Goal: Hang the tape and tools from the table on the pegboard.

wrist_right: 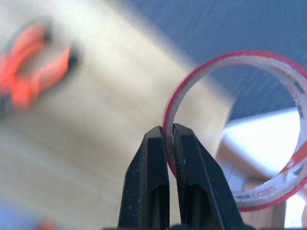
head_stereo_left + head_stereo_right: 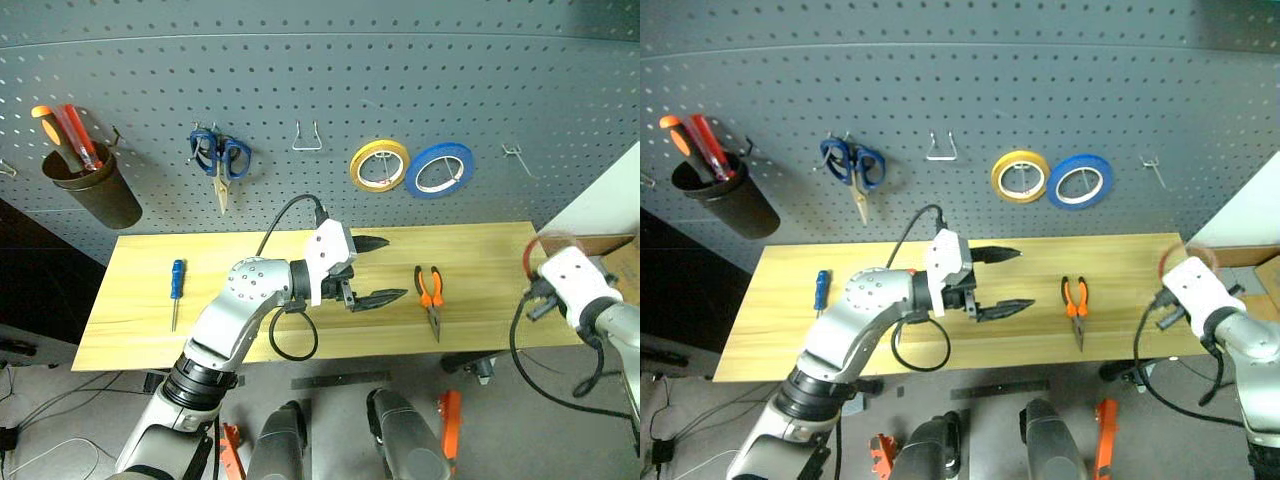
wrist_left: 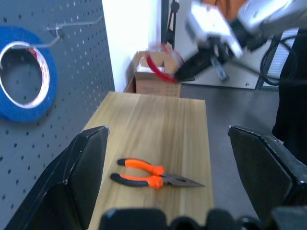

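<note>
While hanging level over the counter (image 2: 150, 325) just left of the pliers (image 2: 430, 296), standing fully released at the left pincer (image 2: 395, 267), with both black fingers spread wide, gripping nothing and pointing toward the pliers. Framing the pliers between those two fingers in the left wrist view.

Well right of the pliers, past the counter's right end, clenching the right pincer (image 1: 167, 135) on the tape (image 1: 249, 56). Pinching the thin red ring's wall between the two fingertips, one inside the pale core and one outside. Carrying the ring in the air, clear of the counter and higher than the pliers, with nothing else touching it.

Lying flat on the light wood, the pliers themselves: orange-and-black handles toward the pegboard (image 2: 300, 70), steel nose toward the counter's near edge, untouched by either pincer. Far left of the pliers, near the counter's left end, lying flat likewise: the small blue-handled screwdriver (image 2: 176, 285), handle toward the pegboard, shaft toward the near edge.

Beyond the pliers, rising behind the counter, the dark grey pegboard. Hanging directly above the pliers, side by side and just touching: a yellow roll (image 2: 379, 165) and a blue roll (image 2: 439, 169). Hanging up and left of the pliers: a bare wire hook (image 2: 306, 139), then blue-handled scissors (image 2: 222, 163) with blades pointing down. Sitting farthest left of the pliers: a dark cup (image 2: 92, 192) holding orange and red screwdrivers (image 2: 68, 128). Sticking out up and right of the pliers: another bare hook (image 2: 514, 155).
</note>
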Action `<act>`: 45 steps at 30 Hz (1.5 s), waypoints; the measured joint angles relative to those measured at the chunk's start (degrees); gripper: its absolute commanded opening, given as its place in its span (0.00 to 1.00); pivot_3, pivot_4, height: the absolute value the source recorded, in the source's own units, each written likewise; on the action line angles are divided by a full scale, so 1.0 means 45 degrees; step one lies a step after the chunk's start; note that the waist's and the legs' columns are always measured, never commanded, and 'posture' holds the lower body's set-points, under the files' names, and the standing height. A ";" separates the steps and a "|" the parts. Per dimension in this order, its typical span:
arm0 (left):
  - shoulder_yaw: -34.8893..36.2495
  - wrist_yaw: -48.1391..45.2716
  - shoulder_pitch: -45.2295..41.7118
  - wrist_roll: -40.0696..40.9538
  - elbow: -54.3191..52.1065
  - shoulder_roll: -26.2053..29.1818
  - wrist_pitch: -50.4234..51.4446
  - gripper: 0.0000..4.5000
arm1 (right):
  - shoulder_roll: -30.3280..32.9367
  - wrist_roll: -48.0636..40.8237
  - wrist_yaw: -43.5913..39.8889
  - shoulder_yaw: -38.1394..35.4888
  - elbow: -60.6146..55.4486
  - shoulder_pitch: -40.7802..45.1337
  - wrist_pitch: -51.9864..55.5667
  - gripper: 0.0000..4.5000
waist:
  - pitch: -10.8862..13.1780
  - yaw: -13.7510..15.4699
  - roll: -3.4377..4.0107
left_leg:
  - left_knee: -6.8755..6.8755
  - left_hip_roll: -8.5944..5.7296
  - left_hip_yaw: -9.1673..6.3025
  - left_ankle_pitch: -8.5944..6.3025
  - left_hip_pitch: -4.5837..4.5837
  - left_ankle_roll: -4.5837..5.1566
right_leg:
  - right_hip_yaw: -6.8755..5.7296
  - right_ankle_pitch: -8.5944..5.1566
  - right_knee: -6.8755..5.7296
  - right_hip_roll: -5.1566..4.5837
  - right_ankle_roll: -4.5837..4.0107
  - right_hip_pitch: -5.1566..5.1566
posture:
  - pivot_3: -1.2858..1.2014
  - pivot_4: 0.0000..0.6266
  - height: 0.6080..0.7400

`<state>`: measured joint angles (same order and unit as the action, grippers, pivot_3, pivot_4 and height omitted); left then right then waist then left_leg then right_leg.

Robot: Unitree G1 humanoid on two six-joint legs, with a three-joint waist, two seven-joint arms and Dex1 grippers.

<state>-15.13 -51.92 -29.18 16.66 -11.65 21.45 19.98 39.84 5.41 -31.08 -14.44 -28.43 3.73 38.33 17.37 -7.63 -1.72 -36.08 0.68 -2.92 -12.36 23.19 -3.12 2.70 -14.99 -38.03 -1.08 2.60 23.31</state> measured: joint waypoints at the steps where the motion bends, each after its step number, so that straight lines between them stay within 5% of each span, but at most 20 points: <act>1: 0.0030 0.0007 -0.0128 -0.0002 0.0196 -0.0012 -0.0122 0.95 | -0.0289 -0.0012 0.0256 0.0009 -0.0560 0.0404 0.0461 0.01 | 0.0008 -0.0031 -0.0003 | -0.0001 -0.0006 0.0000 0.0000 0.0006 0.0001 | 0.0000 0.0000 0.0006 -0.0004 0.0001 0.0001 | 0.41 0.51 1.00; 5: 0.0334 0.0012 -0.0504 -0.0073 0.0740 -0.0019 -0.0552 0.95 | -0.0815 -0.0173 0.0939 0.0023 -0.0684 0.2294 0.1356 0.01 | 0.0024 -0.0065 -0.0026 | -0.0002 -0.0020 0.0000 -0.0003 0.0055 0.0006 | -0.0002 0.0003 0.0037 -0.0021 0.0000 0.0025 | 0.42 0.50 1.00; 22: 0.0855 0.0905 -0.1228 0.0017 0.1211 -0.1045 -0.0927 0.95 | -0.1522 -0.2090 0.1396 0.0003 0.7172 0.6688 -0.0527 0.01 | 0.0024 -0.0027 -0.0025 | -0.0004 -0.0024 -0.0011 -0.0013 0.0175 0.0028 | -0.0026 0.0045 -0.0011 -0.0035 -0.0070 0.0151 | 0.43 0.46 1.00; 28: 0.1110 0.1147 -0.1241 -0.0090 0.1552 -0.0762 -0.0999 0.95 | -0.2294 -0.2498 0.1932 0.0209 0.6383 0.6053 0.0012 0.43 | 0.0021 -0.0024 -0.0021 | -0.0007 -0.0014 -0.0013 -0.0012 0.0185 0.0027 | -0.0024 0.0047 -0.0031 -0.0039 -0.0071 0.0165 | 0.43 0.46 1.00; 35: 0.1597 0.0764 -0.1214 -0.1265 0.3294 0.1211 -0.2660 0.95 | -0.3555 -0.2626 0.2848 0.1186 0.2322 0.3303 0.2802 0.97 | 0.0021 -0.0004 -0.0021 | -0.0015 0.0000 -0.0017 -0.0011 0.0183 0.0025 | -0.0021 0.0045 -0.0091 -0.0034 -0.0069 0.0192 | 0.43 0.46 1.00; 39: 0.1657 0.0197 -0.0696 -0.1518 0.3785 0.2019 -0.3371 0.95 | -0.5364 -0.2468 0.4165 0.2461 0.0555 0.2069 0.4232 0.99 | 0.0021 -0.0045 -0.0021 | -0.0020 0.0010 -0.0016 -0.0009 0.0173 0.0021 | -0.0011 0.0042 -0.0129 -0.0040 -0.0066 0.0206 | 0.44 0.47 1.00; 45: 0.1650 -0.0550 0.0015 -0.1557 0.3708 0.2491 -0.3746 0.95 | -0.8105 -0.2048 0.6242 0.3142 0.1585 0.2177 0.4987 0.99 | 0.0021 -0.0050 -0.0023 | -0.0062 0.0021 -0.0022 -0.0002 0.0171 0.0015 | -0.0013 0.0013 -0.0165 -0.0045 -0.0017 0.0205 | 0.44 0.47 1.00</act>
<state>-7.70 -54.40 -29.11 9.65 5.03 32.66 3.13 3.36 -3.80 -2.99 -0.30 -21.30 13.53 60.77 17.47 -7.85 -1.83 -36.36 0.78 -3.02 -12.37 23.96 -3.06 2.64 -14.93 -38.78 -1.28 2.52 24.24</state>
